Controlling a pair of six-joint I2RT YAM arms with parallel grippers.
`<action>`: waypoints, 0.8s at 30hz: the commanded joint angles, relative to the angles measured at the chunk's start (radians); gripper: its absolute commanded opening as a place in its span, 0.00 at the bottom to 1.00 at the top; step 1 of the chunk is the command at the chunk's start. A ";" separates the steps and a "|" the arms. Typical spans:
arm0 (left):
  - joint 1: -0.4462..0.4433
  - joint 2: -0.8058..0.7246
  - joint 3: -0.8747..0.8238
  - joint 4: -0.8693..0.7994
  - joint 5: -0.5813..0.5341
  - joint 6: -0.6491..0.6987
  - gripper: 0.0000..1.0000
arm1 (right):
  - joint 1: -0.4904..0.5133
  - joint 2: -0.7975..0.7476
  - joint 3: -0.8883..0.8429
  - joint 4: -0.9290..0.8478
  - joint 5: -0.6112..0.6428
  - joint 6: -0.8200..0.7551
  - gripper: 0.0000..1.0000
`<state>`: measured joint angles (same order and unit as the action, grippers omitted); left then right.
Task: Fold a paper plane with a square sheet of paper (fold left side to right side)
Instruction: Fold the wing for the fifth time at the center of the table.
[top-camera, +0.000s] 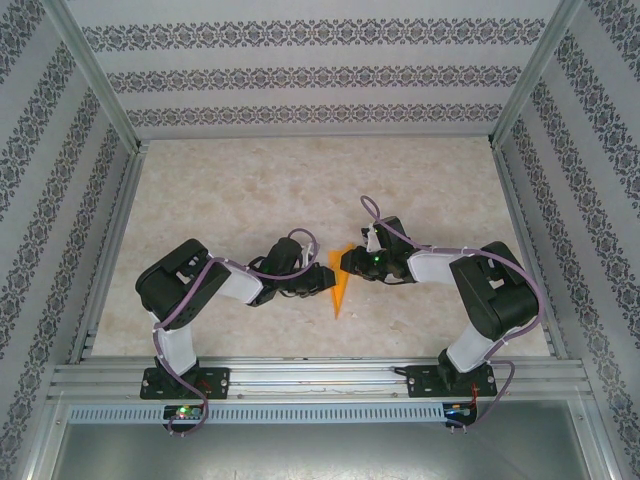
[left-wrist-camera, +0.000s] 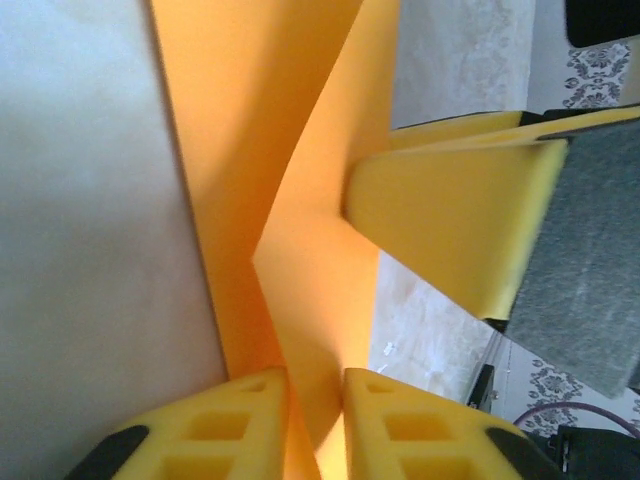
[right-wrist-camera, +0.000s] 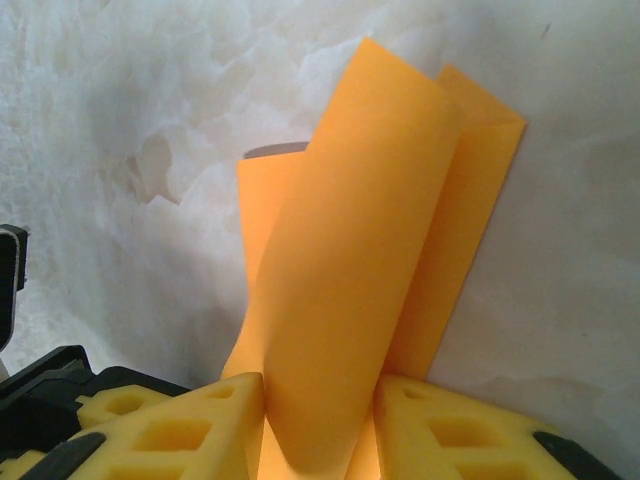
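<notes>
Top view: both arms reach inward and meet at mid-frame above the table (top-camera: 200, 190). The paper (top-camera: 339, 290) shows between them as a narrow orange wedge. Its point is toward the bottom of the frame and its wide end is up at the grippers. The left gripper (top-camera: 320, 283) meets it from the left, the right gripper (top-camera: 349, 263) from the upper right.

Left wrist view: the left gripper (left-wrist-camera: 315, 425) is at bottom centre. Its yellow fingers (left-wrist-camera: 230, 430) are drawn to a narrow gap with a layer of paper (left-wrist-camera: 260, 120) between them, not yet pinched. The paper runs up the frame in folded panels with a sharp crease at centre. One of the right gripper's fingers (left-wrist-camera: 450, 230) enters from the right and overlaps the flap's edge.

Right wrist view: the right gripper (right-wrist-camera: 320, 435) is at bottom centre, its fingers (right-wrist-camera: 470, 435) set wider. Curled, doubled paper (right-wrist-camera: 360, 250) fills the gap, touches both fingers and is held. The front layer bows outward. A flatter layer stands behind it, toward the upper right.
</notes>
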<state>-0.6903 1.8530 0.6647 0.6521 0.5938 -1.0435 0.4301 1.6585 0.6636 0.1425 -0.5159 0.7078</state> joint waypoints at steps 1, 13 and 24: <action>0.018 0.022 0.018 -0.035 -0.009 0.036 0.16 | 0.016 0.035 0.004 -0.049 0.047 -0.028 0.36; 0.022 0.037 0.025 -0.068 -0.021 0.046 0.05 | 0.018 0.035 0.014 -0.070 0.056 -0.036 0.35; 0.021 0.033 0.012 -0.134 -0.058 0.048 0.02 | 0.018 0.018 0.021 -0.072 0.052 -0.032 0.36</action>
<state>-0.6842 1.8702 0.6811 0.6144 0.5869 -1.0233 0.4366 1.6596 0.6788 0.1143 -0.5041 0.7006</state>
